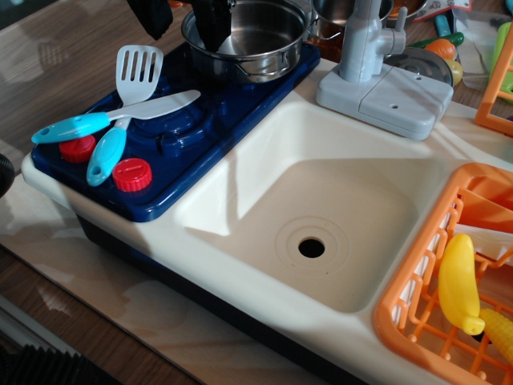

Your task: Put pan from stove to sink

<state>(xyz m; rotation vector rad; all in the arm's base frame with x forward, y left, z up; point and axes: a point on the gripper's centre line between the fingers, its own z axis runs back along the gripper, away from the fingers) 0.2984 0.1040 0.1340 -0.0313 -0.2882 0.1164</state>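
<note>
Spatula (138, 76) and a blue-handled knife (104, 120) lie crossed on the stove (184, 132) at about 9 o'clock, grey faucet (369, 48) sits at 1 o'clock, and the orange dish rack (425, 297) with a yellow banana (458, 282) hugs the sink (313, 216) at 4 o'clock. The pan (248, 36) is shiny steel, sitting on the far burner at 12 o'clock. The gripper (183, 20) is spread open, one black finger outside the pan's left rim and one dipping inside, gripping nothing.

You will find no legible text, label, brand, number or sign anywhere in this view; the stove (172, 120), sink (321, 216) and pan (248, 36) carry no readable markings.
</note>
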